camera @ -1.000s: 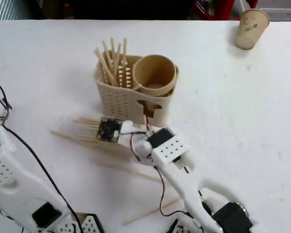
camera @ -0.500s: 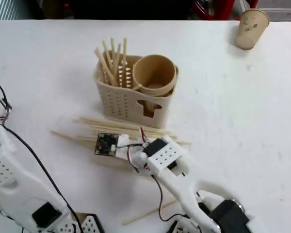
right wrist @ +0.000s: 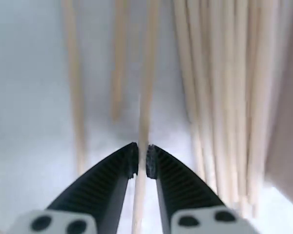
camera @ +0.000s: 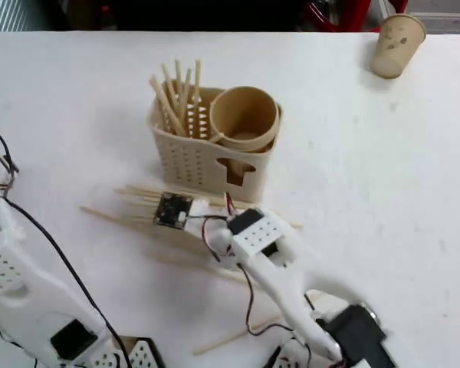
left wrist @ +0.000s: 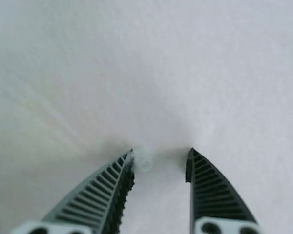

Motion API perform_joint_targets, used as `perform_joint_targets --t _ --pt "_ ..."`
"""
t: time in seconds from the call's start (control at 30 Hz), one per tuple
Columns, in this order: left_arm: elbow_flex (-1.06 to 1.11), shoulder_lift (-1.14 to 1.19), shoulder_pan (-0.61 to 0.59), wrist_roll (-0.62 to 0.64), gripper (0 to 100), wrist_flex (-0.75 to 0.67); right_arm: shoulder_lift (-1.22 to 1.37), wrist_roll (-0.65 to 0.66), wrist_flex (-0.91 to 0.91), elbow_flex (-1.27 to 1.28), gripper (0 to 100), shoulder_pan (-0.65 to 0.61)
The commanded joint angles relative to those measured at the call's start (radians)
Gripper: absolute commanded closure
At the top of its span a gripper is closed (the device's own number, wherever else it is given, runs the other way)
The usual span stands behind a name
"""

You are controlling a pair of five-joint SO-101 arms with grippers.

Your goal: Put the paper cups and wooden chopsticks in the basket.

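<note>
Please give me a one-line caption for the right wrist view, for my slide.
The right gripper shut on one wooden chopstick, more chopsticks lying side by side on the white table.

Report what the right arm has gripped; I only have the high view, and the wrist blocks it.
Observer: The right fingers are shut on one chopstick.
Operator: Say whether any others are caught.
Observer: None. The loose bundle lies beside the fingers, outside them.
Operator: Give me the left arm.
Observer: The left fingers are open just above the table, holding nothing.
</note>
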Motion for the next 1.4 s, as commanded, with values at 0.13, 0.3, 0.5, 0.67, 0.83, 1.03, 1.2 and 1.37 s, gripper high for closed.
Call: perform_joint_targets --t 0.13,0.3,0.5,0.67,0.83,1.03,1.2,1.37 --pt "-0.037 0.041 -0.045 -0.011 82 -0.028 -0.622 -0.172 0.194 -0.049 98.0 -0.061" --pt "-0.031 0.041 -0.035 -0.011 82 -0.028 -0.829 -0.186 0.209 -0.288 98.0 -0.065" --pt "-0.029 0.053 -0.018 -0.008 82 -0.021 -0.699 -0.331 -0.088 -0.516 97.9 -0.065" --pt "-0.061 0.099 -0.016 -0.009 82 -0.04 -0.478 -0.334 -0.325 -0.574 97.9 -0.067" --pt "-0.094 0.12 -0.021 -0.009 82 -0.035 -0.237 -0.338 -0.433 -0.643 97.8 -0.064" --pt "-0.092 0.124 -0.015 -0.009 82 -0.035 -0.03 -0.331 -0.47 -0.769 97.8 -0.047" --pt "-0.092 0.124 -0.015 -0.008 82 -0.038 0.061 -0.339 -0.469 -0.779 97.7 0.015" --pt "-0.092 0.124 -0.015 -0.009 82 -0.04 0.077 -0.341 -0.458 -0.76 97.6 0.064"
